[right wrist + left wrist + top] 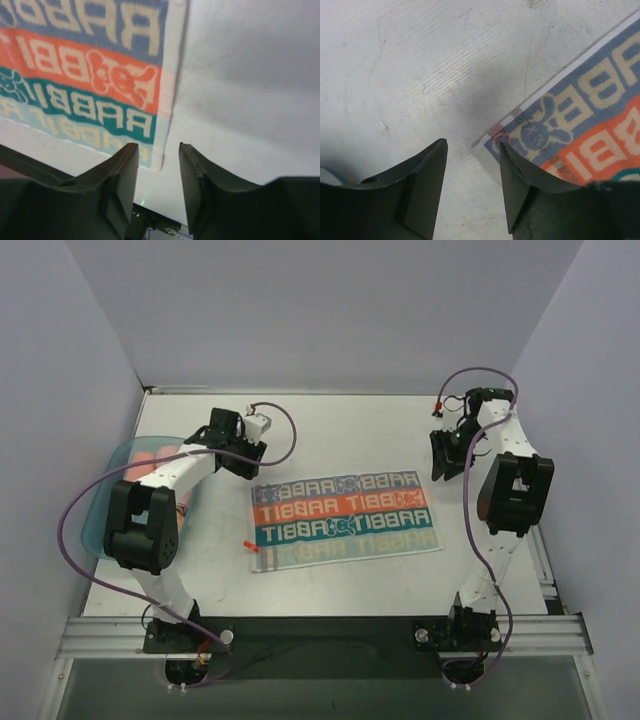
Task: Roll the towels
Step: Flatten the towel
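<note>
Terry cloth, whitish with bands of grey-blue, orange, teal and pale aqua. That's the RABBIT towel [345, 520], lying spread out flat on the white table [330, 430]. It's a single layer with the long side running left to right, and no part of it is rolled. A little orange tag [250, 546] pokes out at its near left corner.

The left gripper [247, 462] sits just off the towel's far left corner, over bare tabletop. In the left wrist view the left gripper [472, 145] has its jaws parted, with table and the towel's corner showing in the gap. The grey-blue corner of the towel [590, 115] lies just beside one finger [517, 185]. I honestly can't tell if that finger is touching the cloth.

The right gripper [441, 465] hangs just past the towel's far right corner. On its own camera the right gripper [158, 146] is spread too, and it isn't pinching anything. The towel's [100, 75] right edge runs down that view, and the pale-banded corner shows in the gap between the fingertips. That corner is lying on the table, not in the grip.

Well off to the left of the towel there's a teal tray [105, 510] with a pink towel [160, 454] in it. The left arm hides most of it, so I can't make out what else is in there.
</note>
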You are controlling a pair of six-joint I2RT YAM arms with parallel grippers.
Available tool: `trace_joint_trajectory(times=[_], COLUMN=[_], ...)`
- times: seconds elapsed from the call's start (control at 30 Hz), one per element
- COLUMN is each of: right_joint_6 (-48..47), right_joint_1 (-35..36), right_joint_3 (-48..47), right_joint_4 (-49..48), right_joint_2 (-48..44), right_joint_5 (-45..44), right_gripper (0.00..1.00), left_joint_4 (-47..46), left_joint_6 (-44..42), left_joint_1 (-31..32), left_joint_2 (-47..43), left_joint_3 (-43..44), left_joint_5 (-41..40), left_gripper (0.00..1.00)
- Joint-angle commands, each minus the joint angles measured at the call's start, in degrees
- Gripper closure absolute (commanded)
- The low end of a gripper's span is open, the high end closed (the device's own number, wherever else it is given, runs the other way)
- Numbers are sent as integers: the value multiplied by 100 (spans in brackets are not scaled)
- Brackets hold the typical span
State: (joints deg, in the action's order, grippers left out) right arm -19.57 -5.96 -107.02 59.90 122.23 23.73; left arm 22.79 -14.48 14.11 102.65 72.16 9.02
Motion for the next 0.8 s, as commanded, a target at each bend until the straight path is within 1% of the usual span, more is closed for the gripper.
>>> trace_joint_trajectory(times=[0.0, 0.07, 0.1, 0.17, 0.2, 0.33, 0.43, 0.47, 0.6, 0.73, 0.77], right_joint_6=[-99, -126, -134, -152, -152, -187, -135, -100, 67, 234, 278], right_joint_1=[51, 120, 138, 226, 244, 297, 332, 341, 376, 402, 402], right_joint_3=[846, 1261, 1628, 1929, 2218, 2755, 2958, 2976, 2863, 2485, 2389], right_joint_4=[329, 277, 251, 154, 75, -66, -197, -233, -382, -374, -374], right_joint_2=[-762, -938, -973, -1035, -1044, -1009, -860, -816, -491, -26, 45], right_joint_5=[359, 483, 545, 537, 511, 405, 308, 230, 45, -140, -192], right_gripper=[64, 71, 73, 77, 77, 78, 78, 78, 78, 78, 78], left_joint_4=[-20, 287, 392, 612, 648, 814, 824, 807, 684, 710, 701], left_joint_6=[138, 182, 217, 270, 270, 209, 209, 244, 305, 183, 130], left_joint_1=[-31, 4, 30, 74, 92, 215, 382, 460, 435, 338, 321], left_joint_2=[-806, -948, -992, -1001, -1001, -879, -616, -519, 218, 878, 1001], left_joint_3=[-166, -324, -369, -553, -632, -949, -1055, -1029, -695, -98, 164], left_joint_5=[546, 846, 1030, 1207, 1277, 1602, 1560, 1403, 1103, 874, 839], left_gripper=[45, 54, 56, 62, 62, 67, 68, 68, 69, 69, 69])
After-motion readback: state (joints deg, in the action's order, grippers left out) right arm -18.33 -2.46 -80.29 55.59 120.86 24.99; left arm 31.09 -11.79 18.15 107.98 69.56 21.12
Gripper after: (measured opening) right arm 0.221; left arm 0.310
